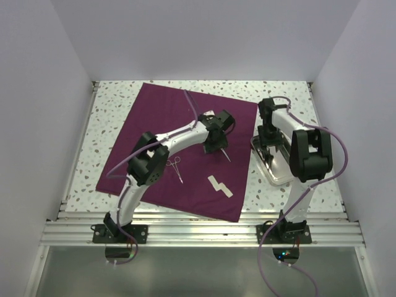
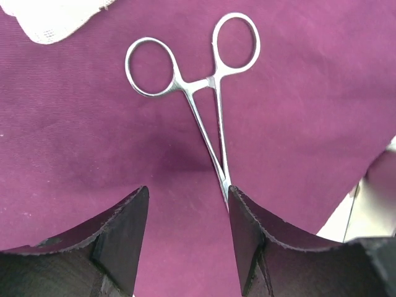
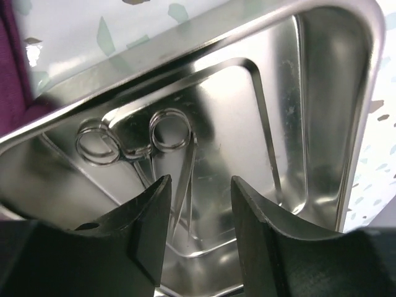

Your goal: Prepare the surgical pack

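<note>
the left fingers (image 2: 120, 235) stand apart and grip nothing. a ring-handled clamp (image 2: 207, 82) lies flat on the purple cloth (image 2: 74, 161), its tip at the inner edge of one finger and its rings pointing away. whether the tip touches that finger cannot be told. the open stance suits a clamp meant to rest there, since the contents have to lie on the wrap before any folding. a corner of white gauze (image 2: 49, 18) shows beyond the rings.

the right fingers (image 3: 142, 229) are also apart and empty. the left one is over the shafts of another clamp (image 3: 139, 150), which lies in the silver tray (image 3: 322, 111) with its rings away from the wrist. both fingers hang low over the tray.

from above, the surgical pack (image 1: 167, 117) is the cloth spread open and unfolded on the speckled surface (image 1: 111, 117), with the tray just beside its right edge. a third clamp (image 1: 177, 168) and the gauze lie near the cloth's front, inside its edges, which leaves the corners free to fold over. one clamp sits in the tray and no fold is made, so the pack looks only partly loaded.
</note>
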